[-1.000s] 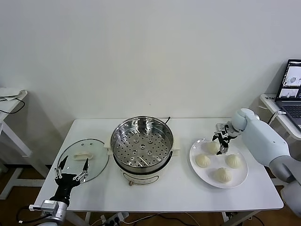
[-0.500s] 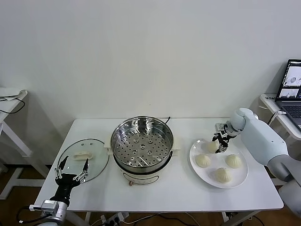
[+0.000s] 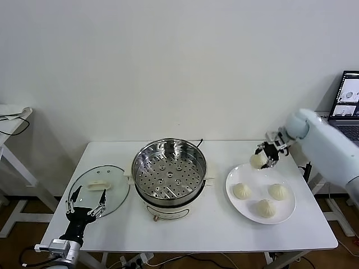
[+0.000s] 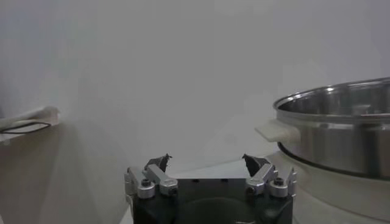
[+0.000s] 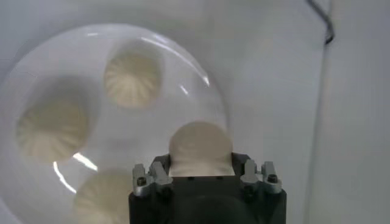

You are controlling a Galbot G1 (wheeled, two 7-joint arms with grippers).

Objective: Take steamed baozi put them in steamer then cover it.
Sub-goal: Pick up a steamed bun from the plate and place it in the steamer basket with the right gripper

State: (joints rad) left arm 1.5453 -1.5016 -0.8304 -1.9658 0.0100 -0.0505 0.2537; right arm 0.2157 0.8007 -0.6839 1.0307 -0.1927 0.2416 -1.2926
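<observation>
Walls [image 3: 179,61] behind the setup are plain white; a side table [image 3: 12,117] stands at far left. Above the white table [image 3: 190,230], the left gripper [image 3: 85,200] hovers at the front left corner, fingers spread wide and empty, beside a glass lid [image 3: 101,185]. The steamer [image 3: 169,168] sits centre, uncovered. Three steamed baozi [image 3: 242,191] lie on a white plate [image 3: 280,216]. Above the plate's far edge, the right gripper [image 3: 263,159] clamps a fourth bun [image 3: 257,161], lifted clear. A laptop [image 3: 348,106] occupies the far right.
</observation>
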